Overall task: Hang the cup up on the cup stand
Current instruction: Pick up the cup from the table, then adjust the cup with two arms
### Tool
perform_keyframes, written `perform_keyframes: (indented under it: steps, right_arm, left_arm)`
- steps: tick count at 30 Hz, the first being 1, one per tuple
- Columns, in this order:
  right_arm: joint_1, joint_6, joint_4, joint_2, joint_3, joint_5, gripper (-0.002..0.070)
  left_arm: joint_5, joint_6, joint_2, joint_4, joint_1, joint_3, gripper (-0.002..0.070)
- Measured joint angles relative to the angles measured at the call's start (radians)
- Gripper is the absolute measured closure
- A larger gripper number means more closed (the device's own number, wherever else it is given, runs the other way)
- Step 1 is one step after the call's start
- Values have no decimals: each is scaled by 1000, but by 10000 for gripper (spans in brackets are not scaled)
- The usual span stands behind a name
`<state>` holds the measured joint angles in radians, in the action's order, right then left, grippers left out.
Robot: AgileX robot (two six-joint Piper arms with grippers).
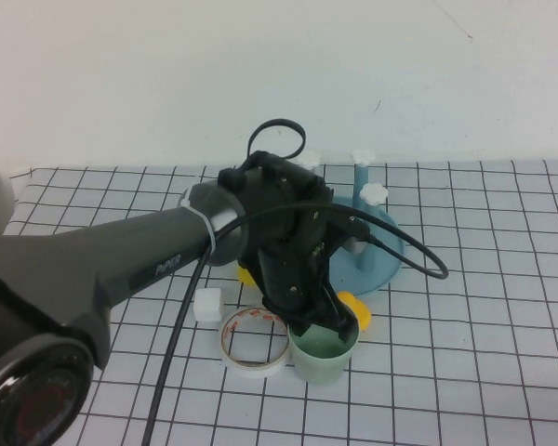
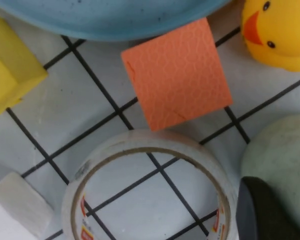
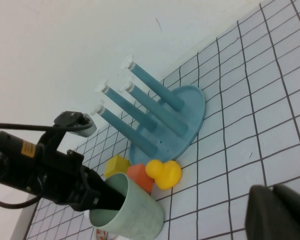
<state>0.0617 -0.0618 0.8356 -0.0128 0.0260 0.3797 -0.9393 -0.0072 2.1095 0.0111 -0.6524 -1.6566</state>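
The cup (image 1: 324, 354) stands upright on the counter (image 1: 484, 372), near the cup stand (image 1: 372, 251). The left hand (image 1: 330, 321) reaches into its mouth, clamped on the rim. Lift straight up, then invert over 1 of the 4 pegs. Both wrist views show the orange block (image 2: 177, 72). The right hand (image 3: 277, 212), parked apart, is closed and empty.

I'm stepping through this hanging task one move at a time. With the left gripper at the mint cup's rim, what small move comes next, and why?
Probably a short straight lift. The left gripper looks shut on the rim of the pale mint-green plastic cup, which stands upright on the table beside the white tape roll. The blue four-peg cup stand sits behind it, so the cup must clear the yellow duck first. The right gripper is parked aside, shut.
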Motion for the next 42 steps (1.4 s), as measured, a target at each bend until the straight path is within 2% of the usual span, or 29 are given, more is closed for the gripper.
perform_keyframes:
  steps: [8,11,15,19,23,29,32,34,35,37,39,42]
  right_arm:
    - [0,0,0,0,0,5,676]
    - [0,0,2,0,0,14,676]
    - [0,0,22,0,0,33,676]
    - [0,0,77,0,0,67,676]
    - [0,-6,197,0,0,101,676]
    - [0,-173,573,20,0,135,676]
    - [0,-308,764,93,0,166,658]
    - [0,-370,823,145,0,183,597]
    - [0,-389,833,174,0,193,545]
    - [0,-409,842,227,-22,212,413]
    - [0,-418,846,288,-65,232,243]
    - [0,-425,850,388,-137,258,78]
  left_arm:
    - [15,35,-69,18,0,9,665]
    - [51,75,-192,22,-2,64,665]
    - [197,88,-410,37,-5,218,665]
    - [461,95,-645,43,-9,490,665]
    - [874,105,-837,52,-9,771,665]
    - [1514,263,-929,21,-9,1051,665]
    - [1708,325,-904,-36,-9,1082,665]
    - [1786,340,-883,-60,-9,1084,665]
    - [1824,343,-872,-68,-9,1086,665]
    - [1882,344,-852,-75,-9,1086,665]
    - [1928,344,-836,-75,-9,1086,665]
    - [1969,344,-817,-75,-9,1086,665]
